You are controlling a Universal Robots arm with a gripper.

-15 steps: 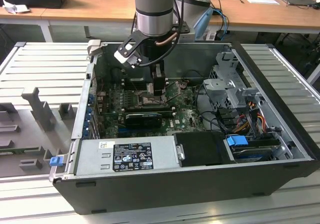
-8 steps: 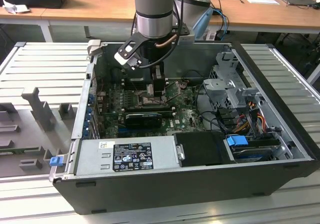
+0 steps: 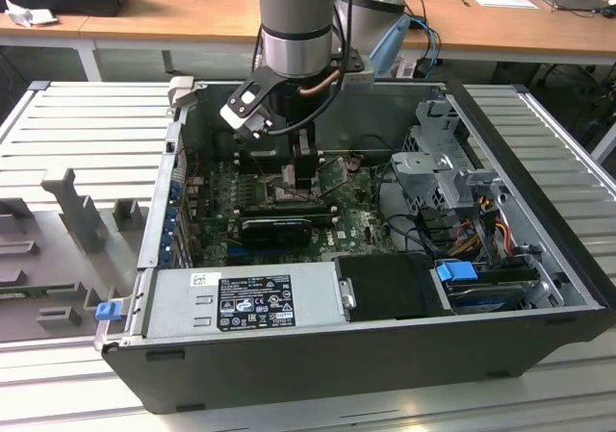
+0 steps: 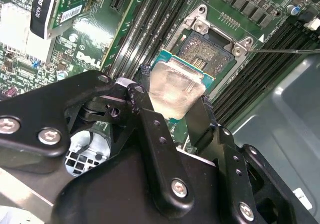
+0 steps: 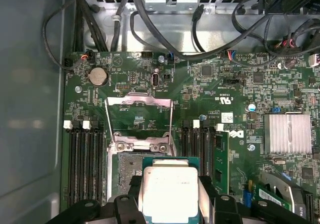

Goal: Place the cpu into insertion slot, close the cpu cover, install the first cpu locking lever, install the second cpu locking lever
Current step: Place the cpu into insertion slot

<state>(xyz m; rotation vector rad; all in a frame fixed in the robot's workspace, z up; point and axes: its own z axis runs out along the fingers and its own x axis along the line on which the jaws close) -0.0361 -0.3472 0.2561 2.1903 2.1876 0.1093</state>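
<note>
Silver-grey: one cpu (image 5: 170, 191) pinched in one claw (image 4: 174, 100).

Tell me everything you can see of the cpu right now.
The cpu is a small flat square chip, its pale silver-grey metal lid framed by a green board edge. The gripper clamps it by two opposite sides, face up, partly over the open insertion slot. Whether it touches the slot is unclear.

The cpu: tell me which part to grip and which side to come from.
Grip the cpu by two opposite edges, coming from above its flat face. It is a thin square plate, face up over the insertion slot, so only the edges offer purchase. The gripper holds it so, one finger per side.
</note>
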